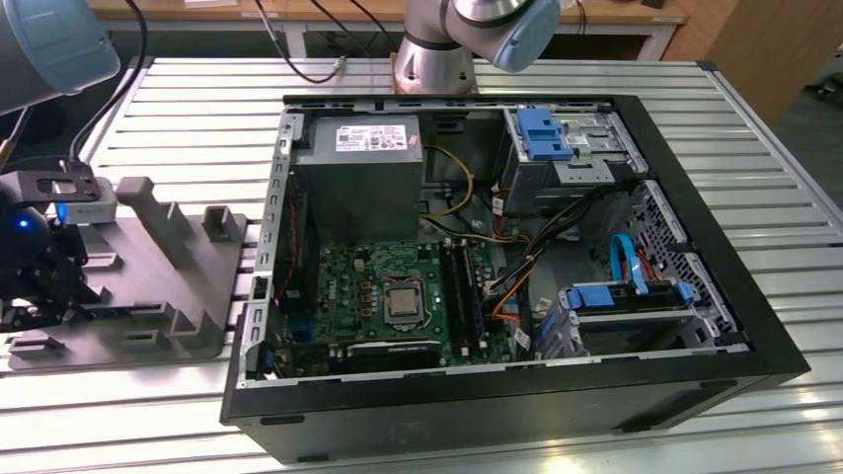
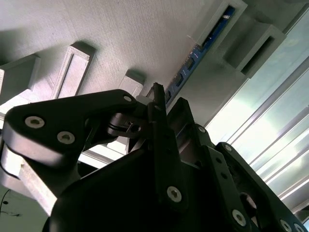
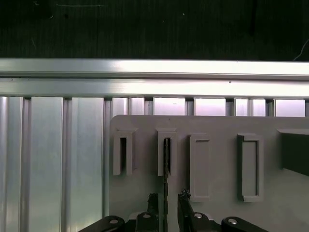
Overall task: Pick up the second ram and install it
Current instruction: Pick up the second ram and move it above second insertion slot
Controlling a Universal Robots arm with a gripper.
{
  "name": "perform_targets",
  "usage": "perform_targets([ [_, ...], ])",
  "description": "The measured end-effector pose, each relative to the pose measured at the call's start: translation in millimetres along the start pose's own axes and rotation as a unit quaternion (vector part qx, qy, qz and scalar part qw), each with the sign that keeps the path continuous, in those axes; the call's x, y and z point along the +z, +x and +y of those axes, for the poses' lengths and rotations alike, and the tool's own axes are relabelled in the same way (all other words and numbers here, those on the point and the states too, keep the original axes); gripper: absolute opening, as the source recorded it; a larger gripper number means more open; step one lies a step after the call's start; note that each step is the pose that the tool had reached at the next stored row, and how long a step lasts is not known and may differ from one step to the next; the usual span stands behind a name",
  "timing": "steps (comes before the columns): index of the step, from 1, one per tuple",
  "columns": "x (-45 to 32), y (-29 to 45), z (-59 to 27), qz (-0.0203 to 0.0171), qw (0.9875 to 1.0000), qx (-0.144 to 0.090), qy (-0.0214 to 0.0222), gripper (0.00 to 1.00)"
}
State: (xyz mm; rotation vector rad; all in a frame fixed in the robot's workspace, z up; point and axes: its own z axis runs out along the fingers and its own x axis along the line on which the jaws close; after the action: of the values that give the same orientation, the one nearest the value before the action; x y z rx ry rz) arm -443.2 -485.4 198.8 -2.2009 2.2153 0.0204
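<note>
The gripper (image 3: 166,205) is seen low over the holder (image 3: 217,125), at the exterior view's left. Its fingers (image 3: 183,200) are judged released: in the first wrist view they straddle the ram (image 3: 166,162) with a sliver of grey holder visible between pad and board, so nothing is clamped yet. The ram is found standing on edge in a holder slot; in the second wrist view its chip row (image 2: 195,55) is seen running away from the fingers along that slot. Beyond the holder the slatted table (image 3: 53,154) is noted, and farther off the open case (image 1: 527,395) with the board's slots (image 1: 457,286). Risks are judged as follows: an off-centre closure could tilt the ram and bind it in the slot, a slanted lift could drag the holder up with it, and a shallow grip on so thin an edge could slip.
</note>
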Motion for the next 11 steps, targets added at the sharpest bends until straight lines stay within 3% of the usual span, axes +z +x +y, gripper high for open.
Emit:
perform_targets([
  [11,0.3,0.0,-1.8,0.0,1.0,0.0,-0.0002,0.28],
])
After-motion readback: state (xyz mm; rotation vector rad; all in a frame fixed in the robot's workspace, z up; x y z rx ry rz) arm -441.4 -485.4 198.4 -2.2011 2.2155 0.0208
